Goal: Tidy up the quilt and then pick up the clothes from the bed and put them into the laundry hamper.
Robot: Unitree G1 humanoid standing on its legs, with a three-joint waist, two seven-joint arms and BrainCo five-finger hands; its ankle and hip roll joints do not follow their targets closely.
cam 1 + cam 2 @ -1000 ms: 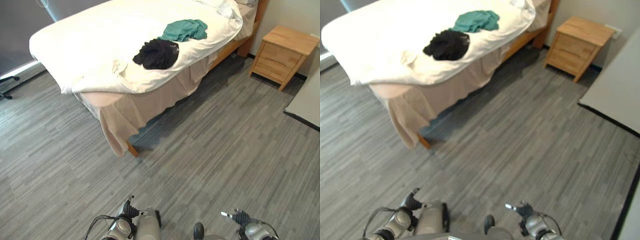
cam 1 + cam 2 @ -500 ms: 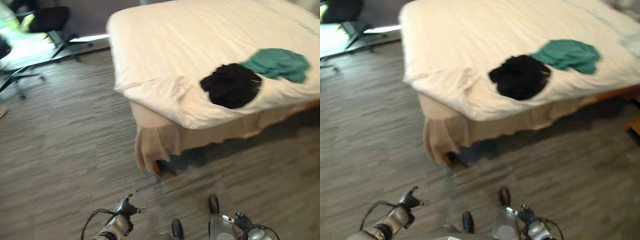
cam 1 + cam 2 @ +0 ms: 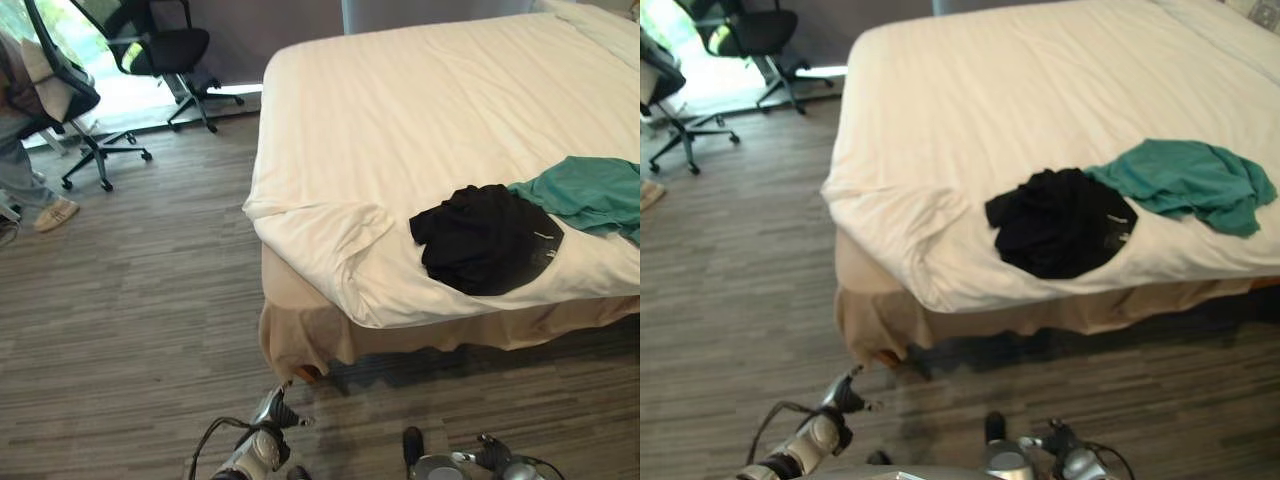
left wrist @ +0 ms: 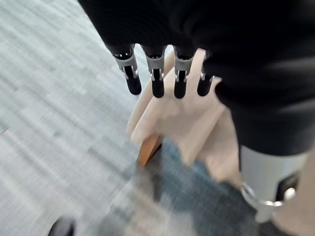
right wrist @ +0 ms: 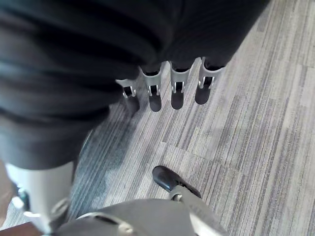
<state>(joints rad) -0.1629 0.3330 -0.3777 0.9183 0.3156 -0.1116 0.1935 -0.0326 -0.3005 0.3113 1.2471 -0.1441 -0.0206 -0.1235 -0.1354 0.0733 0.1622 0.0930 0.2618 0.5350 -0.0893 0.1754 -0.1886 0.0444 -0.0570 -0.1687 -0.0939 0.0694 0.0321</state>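
Note:
A white quilt (image 3: 420,120) covers the bed, with a rumpled fold at its near corner (image 3: 335,228). Near the bed's front edge a black garment (image 3: 487,240) lies crumpled on the quilt, and a green garment (image 3: 590,192) is spread just beyond it to the right. My left hand (image 3: 268,442) hangs low by the floor, in front of the bed's corner. Its fingers (image 4: 157,81) are straight and hold nothing. My right hand (image 3: 492,458) also hangs low over the floor, its fingers (image 5: 177,93) straight and empty.
A beige bed skirt (image 3: 300,335) hangs to the floor over a wooden bed leg (image 4: 147,150). Two black office chairs (image 3: 160,50) stand on the grey plank floor at the far left. A person's legs and shoe (image 3: 50,212) show at the left edge.
The camera has swung left: the nightstand has left the picture, while the chairs and a person have come in. The clothes lie as before, and both hands stay low.

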